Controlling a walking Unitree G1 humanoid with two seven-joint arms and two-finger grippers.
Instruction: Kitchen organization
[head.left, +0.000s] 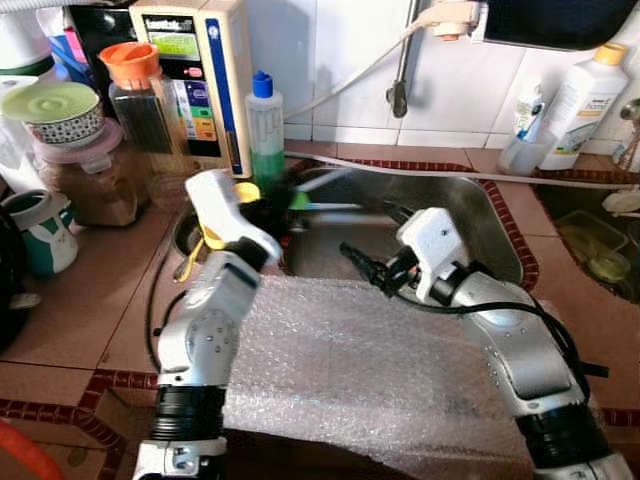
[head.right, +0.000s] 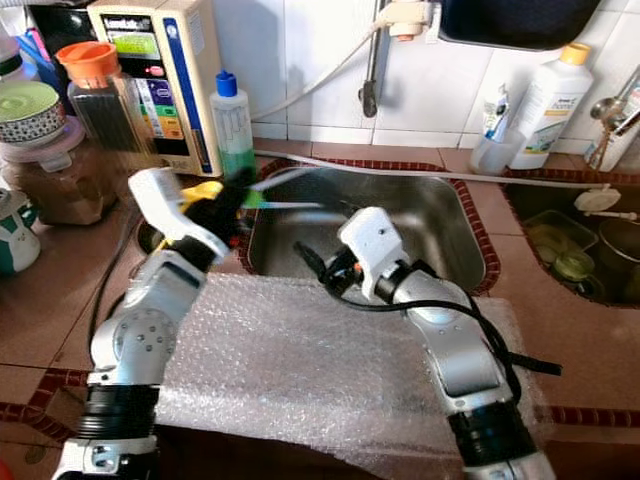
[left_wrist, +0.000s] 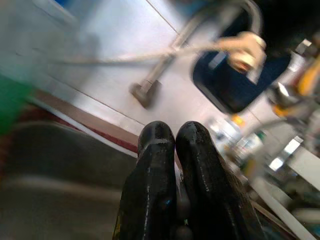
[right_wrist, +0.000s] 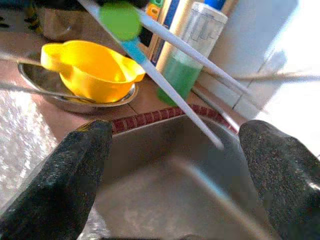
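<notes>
Left eye view: the left gripper (head.left: 268, 213) is at the left rim of the steel sink (head.left: 490, 225), fingers pressed together on pale chopsticks (head.left: 325, 205) that reach over the basin. The right gripper (head.left: 352, 257), spread wide, is at the sink's front edge. A green soap bottle (head.left: 265, 135) stands behind the sink's left corner, a yellow scoop (right_wrist: 92, 67) in a metal bowl (right_wrist: 75, 97) beside it, and bubble wrap (head.left: 370, 370) lies before the sink.

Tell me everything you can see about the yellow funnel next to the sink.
The yellow funnel looks like glossy plastic, with a wide round mouth, a rim lip and a small tab handle. It sits mouth-up, slightly tilted, inside a shallow metal bowl on the tiled counter, just beyond the sink's red-trimmed edge and near the green soap bottle. The left tool partly hides it from the head cameras. Nothing is visible inside it.
</notes>
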